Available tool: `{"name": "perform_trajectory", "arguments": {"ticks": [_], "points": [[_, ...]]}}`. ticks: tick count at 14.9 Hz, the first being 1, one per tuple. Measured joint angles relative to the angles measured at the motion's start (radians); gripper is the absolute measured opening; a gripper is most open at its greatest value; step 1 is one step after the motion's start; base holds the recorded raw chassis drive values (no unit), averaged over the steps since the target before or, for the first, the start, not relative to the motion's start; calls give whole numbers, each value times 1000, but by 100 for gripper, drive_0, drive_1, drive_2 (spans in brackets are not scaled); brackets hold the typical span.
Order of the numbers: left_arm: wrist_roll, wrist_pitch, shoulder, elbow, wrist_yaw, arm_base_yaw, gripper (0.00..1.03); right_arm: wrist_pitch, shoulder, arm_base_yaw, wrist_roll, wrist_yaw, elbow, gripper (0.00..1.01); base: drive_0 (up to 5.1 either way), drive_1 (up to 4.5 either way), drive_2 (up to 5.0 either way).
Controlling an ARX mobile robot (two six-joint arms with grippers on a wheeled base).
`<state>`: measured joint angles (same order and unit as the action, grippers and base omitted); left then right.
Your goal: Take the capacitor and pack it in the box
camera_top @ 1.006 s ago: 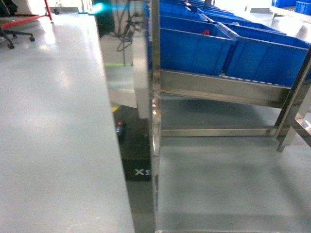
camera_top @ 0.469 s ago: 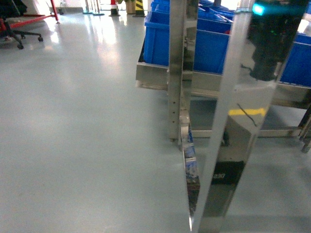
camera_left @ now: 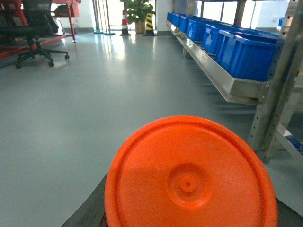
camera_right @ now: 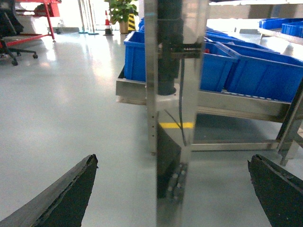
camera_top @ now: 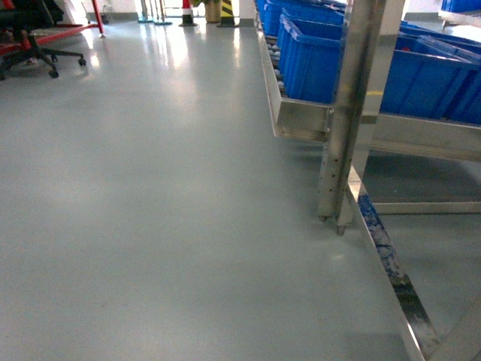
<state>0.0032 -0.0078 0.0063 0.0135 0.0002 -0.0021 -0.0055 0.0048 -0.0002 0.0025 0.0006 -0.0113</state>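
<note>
Blue bins [camera_top: 316, 56], at least four, are lined on a steel rack [camera_top: 347, 120]; one orange disc [camera_left: 189, 177] is held in the left end effector, the right end effector [camera_right: 173, 189] is spread wide, and no box is seen.

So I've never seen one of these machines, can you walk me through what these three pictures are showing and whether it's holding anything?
This is a wheeled robot with two arms, each ending in a gripper. One picture comes from a camera on its head, the other two from cameras on its wrists. The head view shows grey floor and a steel rack holding blue bins; neither arm shows there. In the left wrist view an orange disc fills the foreground, held in that gripper. In the right wrist view the right gripper has its two dark fingers spread wide with nothing between them. No pink box is visible.
</note>
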Motion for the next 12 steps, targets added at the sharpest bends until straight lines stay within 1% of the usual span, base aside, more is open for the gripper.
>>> {"name": "perform_trajectory", "arguments": {"ticks": [12], "points": [[0,3,0,0,0,1,44,2,0,0,0,0,0,98,-504,237,237]]}}
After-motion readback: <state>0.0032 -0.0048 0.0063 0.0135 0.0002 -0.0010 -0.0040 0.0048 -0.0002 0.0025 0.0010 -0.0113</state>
